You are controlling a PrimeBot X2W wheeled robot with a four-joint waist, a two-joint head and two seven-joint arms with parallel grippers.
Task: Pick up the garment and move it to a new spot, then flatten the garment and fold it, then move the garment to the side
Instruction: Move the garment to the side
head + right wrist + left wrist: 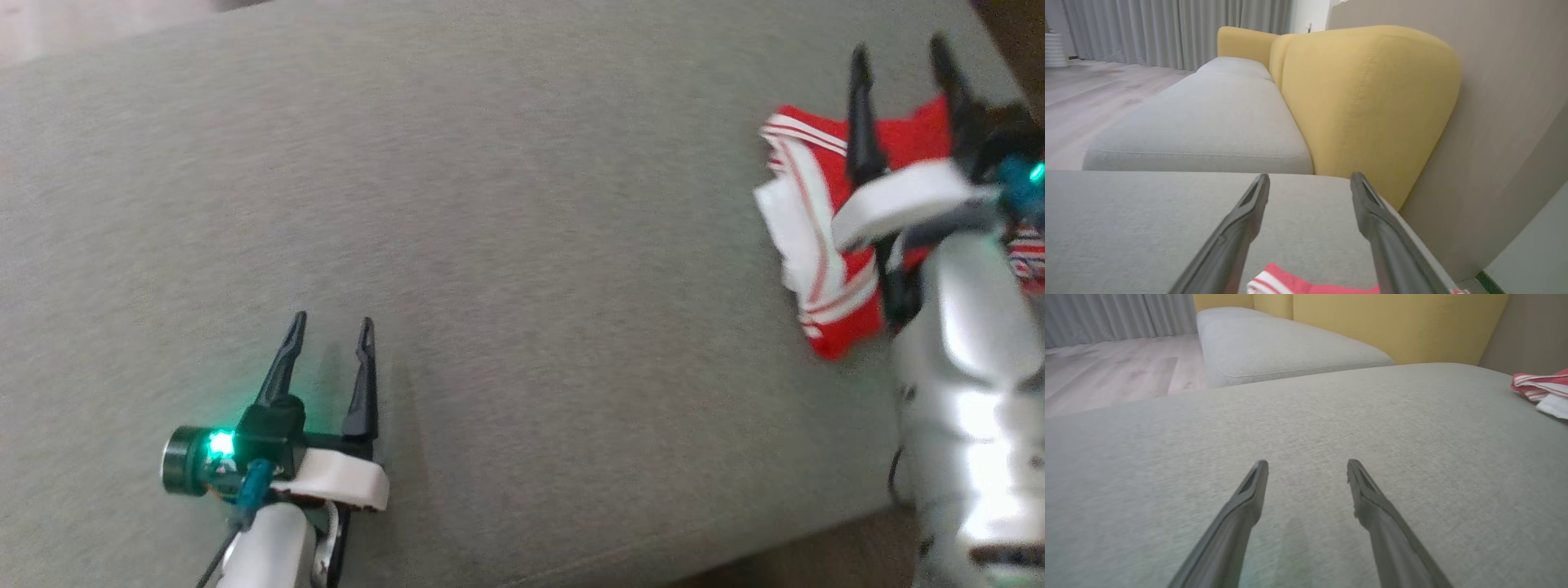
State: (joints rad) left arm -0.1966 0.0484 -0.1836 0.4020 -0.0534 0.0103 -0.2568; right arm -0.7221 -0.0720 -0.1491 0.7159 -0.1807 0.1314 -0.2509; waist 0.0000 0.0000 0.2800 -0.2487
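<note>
The red-and-white garment (pixel 816 212) lay folded at the right edge of the grey cushion (pixel 531 245), its long axis running from near the robot to far. The right gripper (pixel 898 47) hovered over it, jaws spread, holding nothing. The left gripper (pixel 334 318), jaws parted and empty, was well apart

Red, white-striped garment (pixel 819 245), pale grey cushion (pixel 490 245), yellow backrest (pixel 1372 102).

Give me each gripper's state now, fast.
Left gripper: open, empty, over the grey cushion.
Right gripper: open, holding nothing, over the red-and-white garment.
</note>
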